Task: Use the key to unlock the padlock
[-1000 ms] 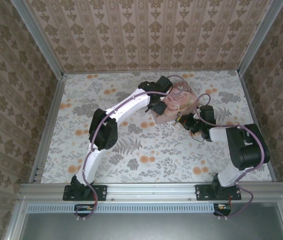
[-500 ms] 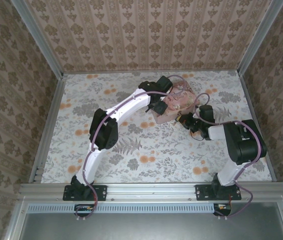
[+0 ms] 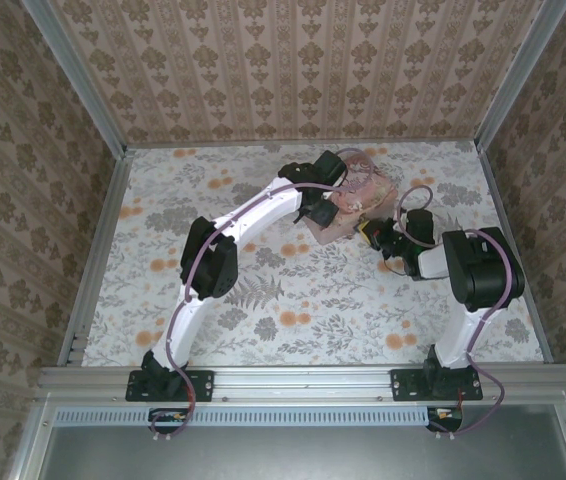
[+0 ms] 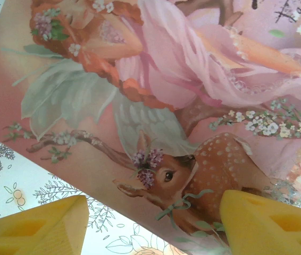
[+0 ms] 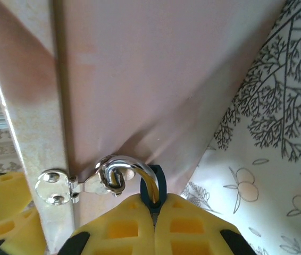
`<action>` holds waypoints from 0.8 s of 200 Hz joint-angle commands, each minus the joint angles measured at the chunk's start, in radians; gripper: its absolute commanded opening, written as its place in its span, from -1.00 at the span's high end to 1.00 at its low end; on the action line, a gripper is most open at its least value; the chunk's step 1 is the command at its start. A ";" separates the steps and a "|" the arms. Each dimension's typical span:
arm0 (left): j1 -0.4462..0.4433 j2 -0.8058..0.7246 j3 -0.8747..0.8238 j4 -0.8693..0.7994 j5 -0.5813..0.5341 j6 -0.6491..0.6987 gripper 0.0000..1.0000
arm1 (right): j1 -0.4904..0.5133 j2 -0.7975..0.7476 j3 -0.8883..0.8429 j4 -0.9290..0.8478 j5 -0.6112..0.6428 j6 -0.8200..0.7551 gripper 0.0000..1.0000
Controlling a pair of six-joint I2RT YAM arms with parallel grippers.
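The padlock (image 5: pixel 151 187) is a small dark teal body with a silver shackle (image 5: pixel 129 166) hooked through the hasp (image 5: pixel 55 187) of the pink illustrated tin (image 5: pixel 140 69). My right gripper (image 5: pixel 155 204) is shut on the padlock's body, at the tin's near right side (image 3: pixel 375 237). The key is hidden. My left gripper (image 4: pixel 153 234) hovers close over the tin's lid (image 4: pixel 193 79) with its jaws wide apart. One yellow finger (image 4: pixel 39 226) is over the tablecloth, the other finger (image 4: pixel 270 223) over the lid. In the top view the left gripper (image 3: pixel 315 212) sits at the tin's (image 3: pixel 355 200) left end.
The flowered tablecloth (image 3: pixel 293 290) covers the floor of the cell. Patterned walls (image 3: pixel 293 70) close in the back and both sides. A metal rail (image 3: pixel 303 380) runs along the near edge. The left arm (image 3: pixel 213 260) arches across the middle.
The right arm's elbow has swung toward the back while its gripper stayed at the padlock. The tin looks slightly turned and tilted. The left gripper has barely moved.
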 commanded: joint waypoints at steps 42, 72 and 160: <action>0.026 0.133 -0.063 -0.226 -0.055 0.043 -0.38 | -0.030 -0.086 0.085 -0.375 0.237 -0.165 1.00; 0.024 0.137 -0.067 -0.224 -0.048 0.044 -0.38 | -0.038 -0.058 0.107 -0.354 0.226 -0.156 1.00; 0.026 0.163 -0.040 -0.240 -0.037 0.039 -0.37 | -0.096 0.061 0.243 -0.228 0.048 0.015 1.00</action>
